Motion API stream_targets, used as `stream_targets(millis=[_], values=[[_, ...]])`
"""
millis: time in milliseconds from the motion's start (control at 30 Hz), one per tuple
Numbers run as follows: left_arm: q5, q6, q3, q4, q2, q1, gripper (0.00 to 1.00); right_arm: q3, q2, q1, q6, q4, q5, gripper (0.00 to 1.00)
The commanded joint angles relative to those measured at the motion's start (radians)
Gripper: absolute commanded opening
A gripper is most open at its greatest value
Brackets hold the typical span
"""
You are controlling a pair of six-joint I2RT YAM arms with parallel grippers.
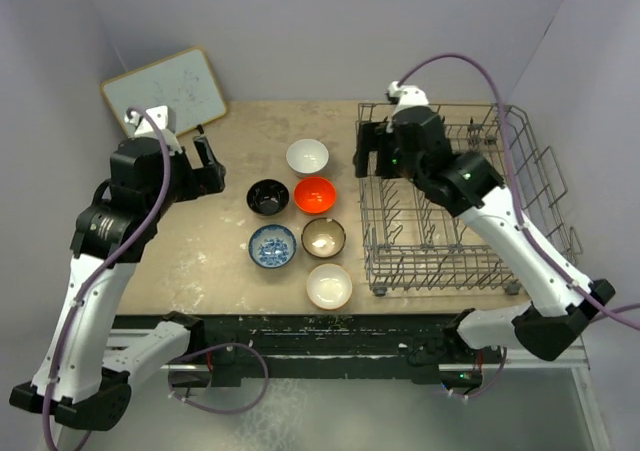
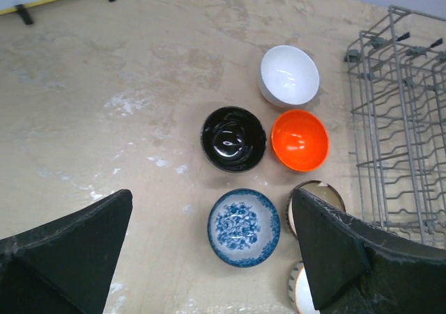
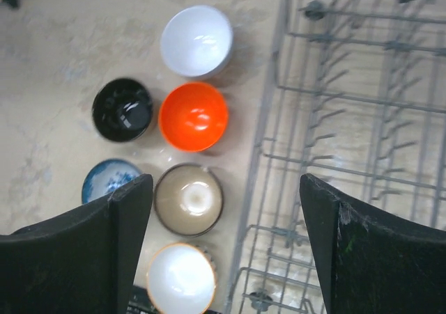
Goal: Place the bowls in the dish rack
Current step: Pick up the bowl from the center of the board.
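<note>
Six bowls are set on the table (image 1: 230, 261) just left of the dish rack (image 1: 440, 263), none loaded: white (image 1: 307, 156), black (image 1: 267, 197), orange-red (image 1: 315, 194), blue-and-white (image 1: 272, 245), brown (image 1: 323, 237), cream (image 1: 329, 285). The left arm is raised left of the bowls, with the left gripper (image 2: 212, 209) spread wide and nothing held. The right arm is stretched across the rack, with the right gripper (image 3: 226, 189) spread wide over its left edge and nothing touched.
</note>
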Motion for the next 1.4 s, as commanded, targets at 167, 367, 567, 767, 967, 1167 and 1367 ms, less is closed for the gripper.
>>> stream_targets(millis=[167, 367, 567, 767, 967, 1167, 1367], values=[[-0.223, 0.025, -0.008, -0.111, -0.081, 0.006, 0.99, 0.042, 0.087, 0.22, 0.064, -0.007, 0.028, 0.81], [-0.382, -0.025, 0.034, -0.162, -0.139, 0.006, 0.99, 0.089, 0.18, 0.499, 0.167, -0.079, 0.116, 0.79], [-0.465, -0.013, 0.078, -0.177, -0.22, 0.006, 0.99, 0.038, 0.278, 0.63, 0.263, -0.116, 0.124, 0.76], [-0.465, -0.018, 0.097, -0.226, -0.239, 0.005, 0.99, -0.071, 0.295, 0.678, 0.34, -0.107, 0.075, 0.69], [-0.446, -0.048, 0.08, -0.238, -0.261, 0.005, 0.99, -0.118, 0.368, 0.769, 0.417, -0.132, 0.082, 0.68], [-0.432, -0.063, 0.079, -0.243, -0.264, 0.005, 0.99, -0.175, 0.429, 0.801, 0.499, -0.141, 0.108, 0.65], [-0.432, -0.067, 0.068, -0.244, -0.27, 0.005, 0.99, -0.207, 0.46, 0.801, 0.521, -0.148, 0.126, 0.62]])
